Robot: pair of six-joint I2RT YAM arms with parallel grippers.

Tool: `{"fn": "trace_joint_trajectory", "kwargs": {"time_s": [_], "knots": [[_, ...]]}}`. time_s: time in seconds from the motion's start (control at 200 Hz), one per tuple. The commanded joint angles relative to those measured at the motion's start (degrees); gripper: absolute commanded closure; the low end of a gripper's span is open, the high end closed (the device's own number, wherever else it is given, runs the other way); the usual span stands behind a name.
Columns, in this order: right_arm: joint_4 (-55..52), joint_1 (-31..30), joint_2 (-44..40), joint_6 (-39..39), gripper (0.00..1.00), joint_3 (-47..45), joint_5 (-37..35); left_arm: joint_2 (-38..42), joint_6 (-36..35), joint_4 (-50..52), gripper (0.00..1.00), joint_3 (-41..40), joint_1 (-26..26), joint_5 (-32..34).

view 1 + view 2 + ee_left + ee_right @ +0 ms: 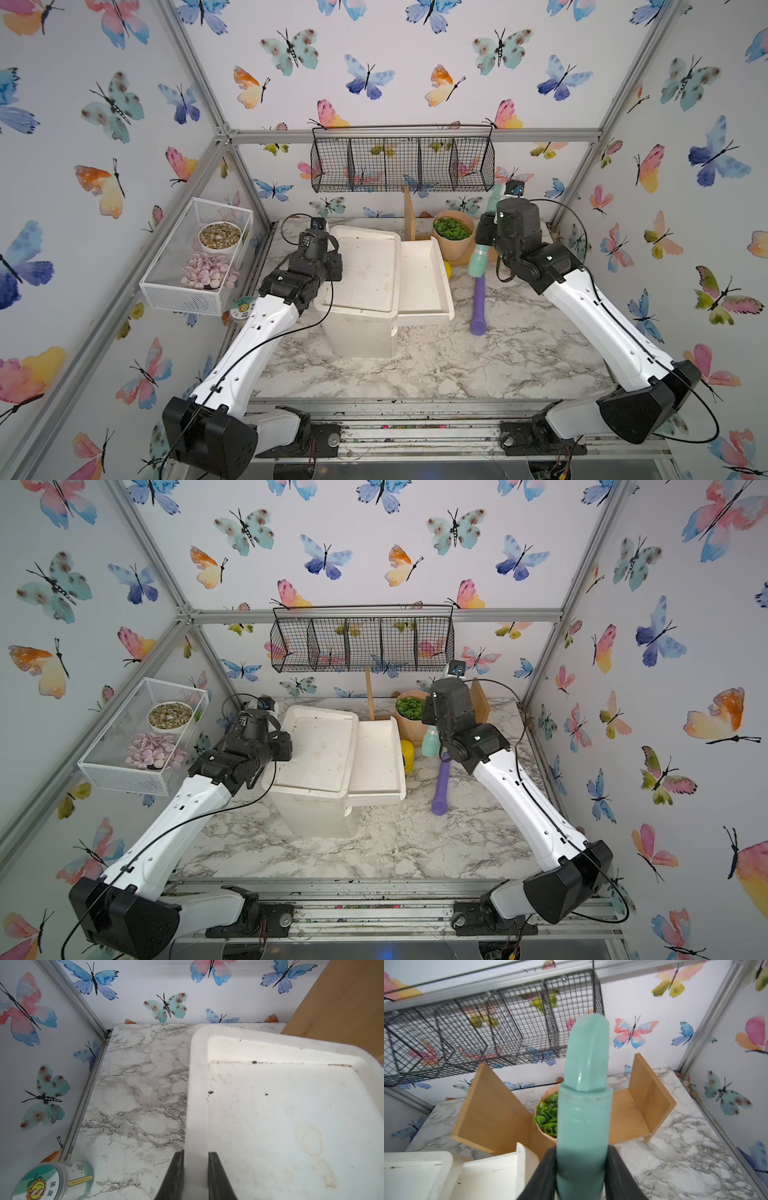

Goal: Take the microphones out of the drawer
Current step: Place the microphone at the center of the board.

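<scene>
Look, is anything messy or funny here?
Yes: the top of the white plastic drawer box has yellowish ring stains and dark crumbs. The teal toy microphone is held tilted by the right gripper.

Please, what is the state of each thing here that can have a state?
White plastic drawer: pulled open, visible part empty.
Teal toy microphone: outside the drawer, gripped.
Right end effector: shut on the microphone.
Left end effector: shut on the white drawer cabinet's top rim.
Small round sunflower-label jar: lid on.
</scene>
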State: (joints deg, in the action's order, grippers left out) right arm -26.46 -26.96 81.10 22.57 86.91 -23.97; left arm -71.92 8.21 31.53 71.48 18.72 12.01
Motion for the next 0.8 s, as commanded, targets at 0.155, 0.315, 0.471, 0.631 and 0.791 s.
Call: {"fn": "trace_joint_trajectory", "kwargs": {"time_s": [0.155,0.315,0.471,0.631,0.791], "knots": [[2.46,13.61,-0.68,3.38,0.77,-11.89,19.35,-0.37,1.50,1.18,1.00,-1.65,1.07,-0.61],[4.61,17.24,0.04,1.63,0.78,-18.10,23.20,-0.23,1.96,1.33,1.00,-1.35,0.98,0.33],[4.47,18.69,1.84,-3.89,0.80,-21.24,23.87,-0.33,2.46,1.64,1.00,-1.43,1.04,0.65],[4.87,18.79,3.37,-6.82,0.80,-23.47,23.23,-0.08,2.61,1.78,1.00,-1.35,1.01,0.56],[4.75,19.05,6.72,-8.93,0.80,-23.92,25.09,-0.06,2.60,1.62,1.00,-0.73,1.05,0.47]]}}
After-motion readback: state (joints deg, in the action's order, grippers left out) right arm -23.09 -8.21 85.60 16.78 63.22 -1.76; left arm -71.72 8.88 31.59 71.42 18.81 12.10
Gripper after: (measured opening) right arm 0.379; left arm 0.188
